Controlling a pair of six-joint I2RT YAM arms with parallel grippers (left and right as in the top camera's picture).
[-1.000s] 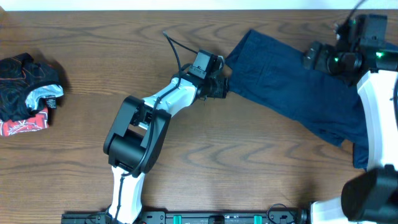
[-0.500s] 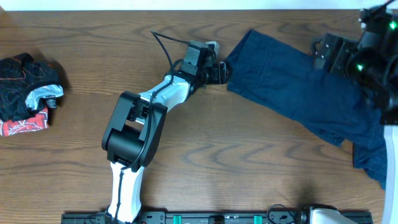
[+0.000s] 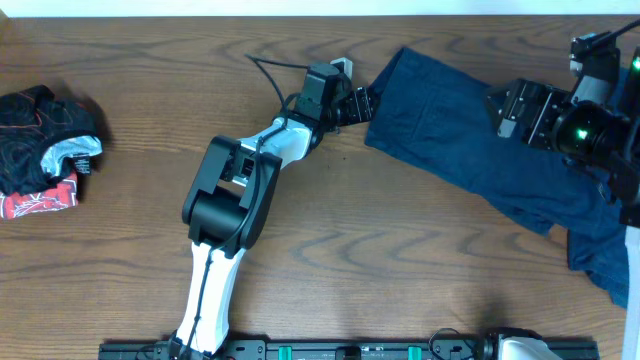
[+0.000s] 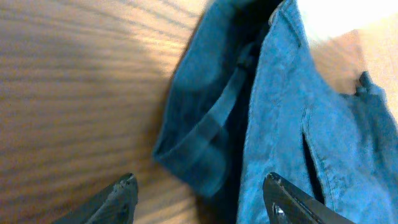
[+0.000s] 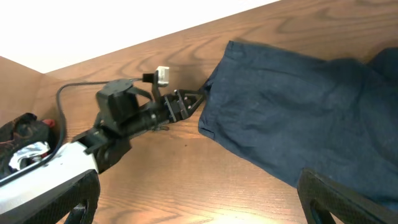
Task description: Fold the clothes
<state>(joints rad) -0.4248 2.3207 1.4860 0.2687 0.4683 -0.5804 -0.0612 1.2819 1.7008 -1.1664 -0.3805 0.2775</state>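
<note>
The clothes in play are dark navy shorts (image 3: 470, 140), lying spread at the right of the table and running diagonally from the far middle to the near right. My left gripper (image 3: 366, 103) stands open at the shorts' left hem. In the left wrist view its fingertips (image 4: 127, 186) straddle the folded hem corner (image 4: 199, 149), one over wood and one over cloth, gripping nothing. My right gripper (image 3: 503, 112) hovers wide open above the middle of the shorts. The right wrist view shows the shorts (image 5: 298, 106), the left gripper (image 5: 186, 102) at their edge, and bare wood between its own fingers.
A crumpled pile of black, red and white garments (image 3: 45, 150) lies at the far left of the wooden table (image 3: 400, 250) and also shows in the right wrist view as a pile (image 5: 22, 140). The left arm's cable (image 3: 275, 72) loops near the far edge.
The left gripper slid along the hem toward the far edge and opened wider. The right arm swung, its gripper ending higher over the shorts, uncovering the near right part of the cloth.
</note>
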